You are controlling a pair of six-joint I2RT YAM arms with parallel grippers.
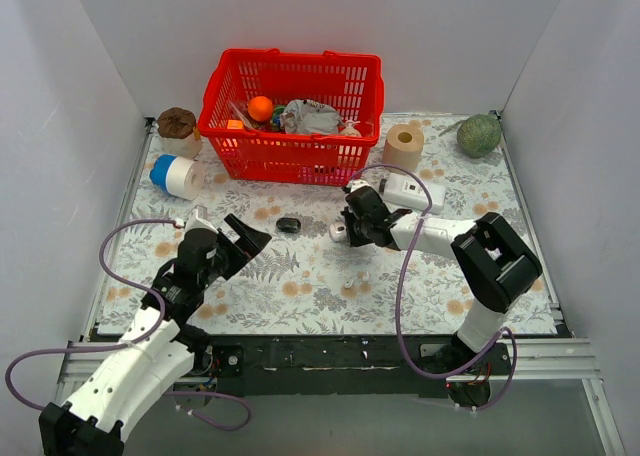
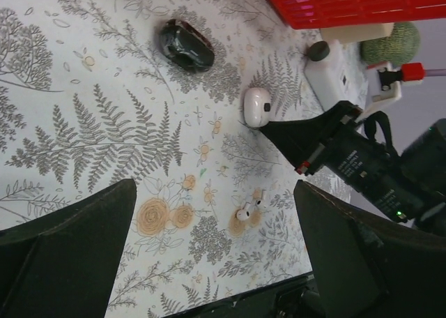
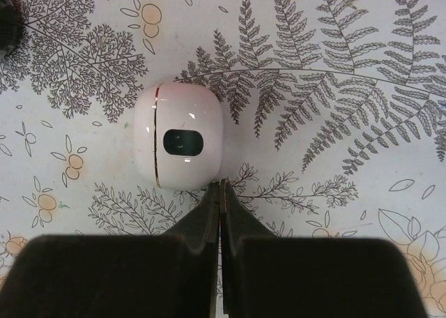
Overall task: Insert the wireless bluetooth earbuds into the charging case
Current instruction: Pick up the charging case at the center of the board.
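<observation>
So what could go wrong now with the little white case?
The right end effector is shut, its tip at the white case, which looks closed; a nudge might just slide it along. The white earbuds lie apart from it, far smaller than the open left end effector, so they could get flicked away.

The white case (image 3: 179, 145) is smooth glossy plastic, the black case (image 2: 187, 44) glossy, the basket (image 1: 290, 161) plastic mesh.
</observation>
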